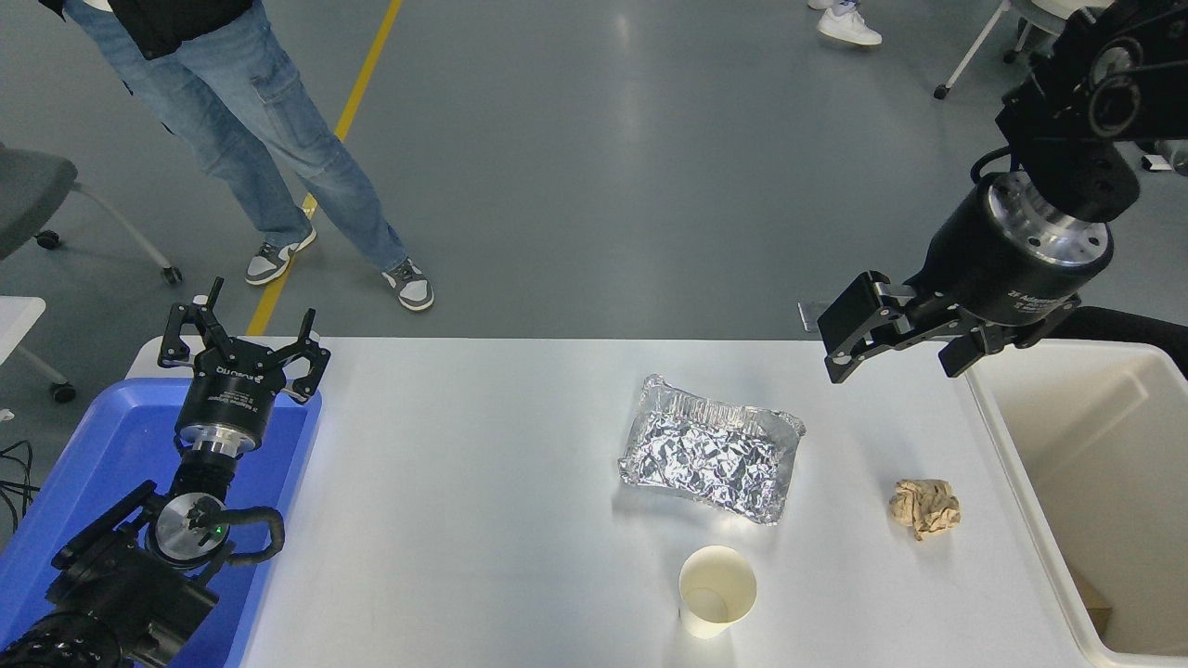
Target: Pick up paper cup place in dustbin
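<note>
Right gripper (898, 345) raised over table's far right edge, angled down-left, jaws spread, paper cup (716, 591) well apart

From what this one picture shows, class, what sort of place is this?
Probably a robotics lab or test hall, not a home: a smooth grey floor with a painted yellow line, wheeled office chairs, and a white table set with test litter before two black robot arms.

Two black jointed robot arms

Each ends in a black cylindrical wrist with a silver metal ring; white lettering marks the right tool (905, 345) and left tool (243, 345), and a green light glows by the left arm's silver disc.
</note>
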You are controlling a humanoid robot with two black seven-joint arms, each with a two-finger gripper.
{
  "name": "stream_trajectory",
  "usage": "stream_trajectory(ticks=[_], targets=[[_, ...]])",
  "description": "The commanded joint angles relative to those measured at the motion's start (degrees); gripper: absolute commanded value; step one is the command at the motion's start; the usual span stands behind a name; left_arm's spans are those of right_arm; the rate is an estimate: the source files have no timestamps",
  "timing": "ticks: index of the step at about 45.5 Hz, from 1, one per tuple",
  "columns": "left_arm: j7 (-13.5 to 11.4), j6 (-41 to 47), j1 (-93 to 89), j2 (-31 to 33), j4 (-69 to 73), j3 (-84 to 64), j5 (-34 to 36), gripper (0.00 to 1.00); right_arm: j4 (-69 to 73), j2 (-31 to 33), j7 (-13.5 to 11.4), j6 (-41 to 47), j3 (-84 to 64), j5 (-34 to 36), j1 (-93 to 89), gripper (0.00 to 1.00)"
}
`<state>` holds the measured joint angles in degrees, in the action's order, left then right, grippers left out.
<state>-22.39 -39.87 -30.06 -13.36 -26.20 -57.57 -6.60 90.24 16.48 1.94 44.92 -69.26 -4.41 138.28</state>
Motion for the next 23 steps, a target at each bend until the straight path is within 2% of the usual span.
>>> stream_trajectory(ticks=[1, 3, 7, 13, 20, 23], targets=[[-0.02, 0.14, 0.0, 0.0, 0.01, 0.0, -0.17, 1.0, 0.29, -2.59, -0.1, -2.98, 4.13, 3.71, -8.1, 1.0], [-0.11, 0.14, 0.0, 0.0, 0.01, 0.0, -0.08, 1.0, -0.32, -3.99, -0.18, -7.98, 7.37, 3.71, -12.48, 1.0], [-0.02, 0.14, 0.0, 0.0, 0.01, 0.0, -0.08, 1.0, -1.29, -5.93, -0.45, -12.56, 10.02, 3.79, -17.24, 1.0], [-0.02, 0.14, 0.0, 0.0, 0.01, 0.0, -0.08, 1.0, -4.8, -8.74, -2.73, -20.65, 12.39, 3.53, -24.97, 1.0], [-0.02, 0.14, -0.09, 0.09, 0.01, 0.0, -0.08, 1.0, -11.13, -10.24, -6.25, -23.11, 14.42, 2.65, -32.97, 1.0], [-0.02, 0.14, -0.09, 0.09, 0.01, 0.0, -0.08, 1.0, -12.28, -10.24, -6.69, -22.86, 14.42, 2.65, -34.74, 1.0]])
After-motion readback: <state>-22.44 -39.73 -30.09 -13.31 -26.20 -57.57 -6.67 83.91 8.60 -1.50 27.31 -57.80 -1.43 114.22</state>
